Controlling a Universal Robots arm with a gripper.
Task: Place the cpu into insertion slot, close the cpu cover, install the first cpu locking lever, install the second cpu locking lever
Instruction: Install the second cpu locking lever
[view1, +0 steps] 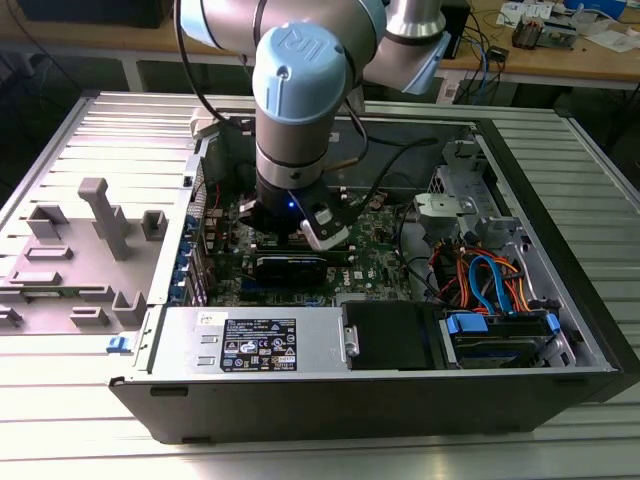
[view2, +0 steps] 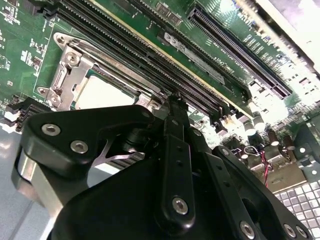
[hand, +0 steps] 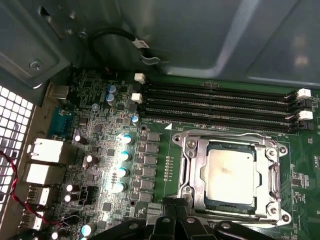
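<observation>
Black and heavily linked, the gripper (view2: 172, 107) hung low over the green motherboard (hand: 165, 165) inside the open computer case (view1: 560, 300), its fingers drawn together to a narrow tip with nothing between them. That tip sat just beside the edge of the insertion slot (hand: 187, 172), near the long black memory slots (hand: 215, 107).

In both wrist views the cpu (hand: 229, 172) lay flat in the slot, its silvery-grey top facing up. The cpu cover (hand: 231, 145) lay down over it, framing the chip through its square window, with screws at the corners of the surrounding metal frame. Whether the locking levers were latched could not be told.

From the exterior view, the arm (view1: 295, 120) reached down into the middle of the case. Along the case's near side sat a grey power supply box (view1: 255, 340), and toward the exterior view's right a drive bay (view1: 495, 335) held a drive with blue and orange cables (view1: 490, 280) looping above it. A grey fixture tray (view1: 85, 250) lay on the table at the exterior view's left.
</observation>
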